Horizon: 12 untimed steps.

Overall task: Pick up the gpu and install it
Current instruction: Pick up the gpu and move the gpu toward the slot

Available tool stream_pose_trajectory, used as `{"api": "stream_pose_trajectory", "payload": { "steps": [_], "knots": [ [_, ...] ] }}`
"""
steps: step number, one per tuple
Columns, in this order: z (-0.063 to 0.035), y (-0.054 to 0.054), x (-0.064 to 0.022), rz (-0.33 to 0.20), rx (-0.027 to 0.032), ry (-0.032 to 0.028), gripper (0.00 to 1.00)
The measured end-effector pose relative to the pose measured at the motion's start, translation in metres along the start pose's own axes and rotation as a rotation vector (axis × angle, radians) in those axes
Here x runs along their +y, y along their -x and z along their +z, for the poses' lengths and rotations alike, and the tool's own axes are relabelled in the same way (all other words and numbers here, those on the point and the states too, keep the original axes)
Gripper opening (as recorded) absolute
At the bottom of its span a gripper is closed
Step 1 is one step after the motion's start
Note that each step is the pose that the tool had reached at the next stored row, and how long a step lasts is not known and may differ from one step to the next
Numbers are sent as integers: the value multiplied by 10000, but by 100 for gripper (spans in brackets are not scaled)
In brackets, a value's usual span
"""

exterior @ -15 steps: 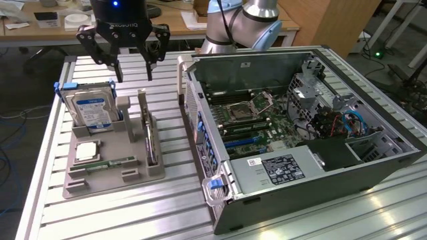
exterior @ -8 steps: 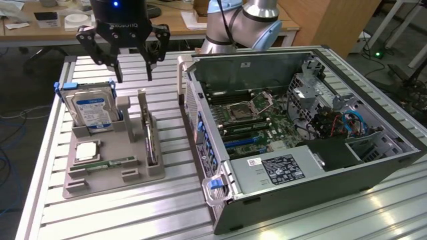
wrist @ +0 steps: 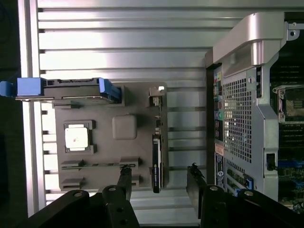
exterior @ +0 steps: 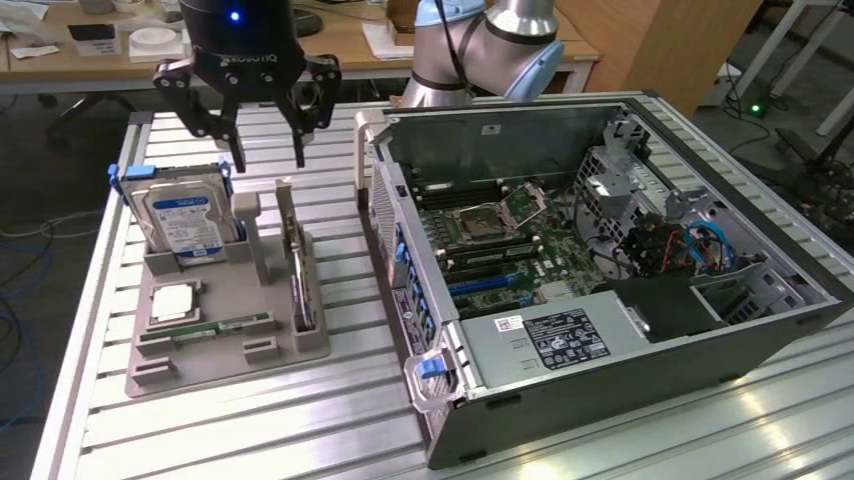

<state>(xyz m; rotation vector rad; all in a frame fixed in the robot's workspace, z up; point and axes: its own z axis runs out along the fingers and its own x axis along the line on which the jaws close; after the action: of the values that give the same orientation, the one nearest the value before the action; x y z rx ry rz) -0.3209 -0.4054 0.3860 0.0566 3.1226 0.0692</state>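
Wide, empty jaws above the tray [exterior: 200, 368], in line with the gpu [exterior: 302, 290] (card on edge in its slot, apparently untouched). Hard drive [exterior: 187, 225] upright just beside, toward the exterior view's left; CPU [exterior: 175, 300] and RAM [exterior: 214, 328] lying nearby. Open case [exterior: 601, 300] close on the exterior view's right, same surface [exterior: 267, 430].

The tray [exterior: 214, 375] lies on the table [exterior: 240, 430] at the exterior view's left, the computer case [exterior: 614, 370] at its right. On the tray, the hard drive [exterior: 187, 225] stands at the far end, the gpu [exterior: 299, 275] on edge along the case side, the CPU [exterior: 176, 302] before the hard drive.
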Motion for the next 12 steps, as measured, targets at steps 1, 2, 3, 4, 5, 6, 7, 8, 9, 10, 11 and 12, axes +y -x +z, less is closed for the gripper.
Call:
{"api": "stream_pose_trajectory", "payload": {
  "steps": [1,2,3,4,5,6,7,8,9,10,11,12],
  "knots": [
    [18,3,-1,-45,21,-1,59],
    [36,5,-1,-81,33,1,59],
    [51,9,-2,-116,43,1,59],
    [65,12,-3,-144,52,1,59],
    [80,15,-3,-169,58,2,59],
    [94,18,-4,-187,60,3,59],
    [107,17,-6,-197,62,3,59],
    [119,18,-7,-203,63,2,59],
    [131,19,-7,-205,64,2,59],
    [144,20,-8,-207,64,-2,59],
    [157,20,-9,-207,64,-12,59],
    [175,20,-10,-208,63,-17,59]
  ]
}}
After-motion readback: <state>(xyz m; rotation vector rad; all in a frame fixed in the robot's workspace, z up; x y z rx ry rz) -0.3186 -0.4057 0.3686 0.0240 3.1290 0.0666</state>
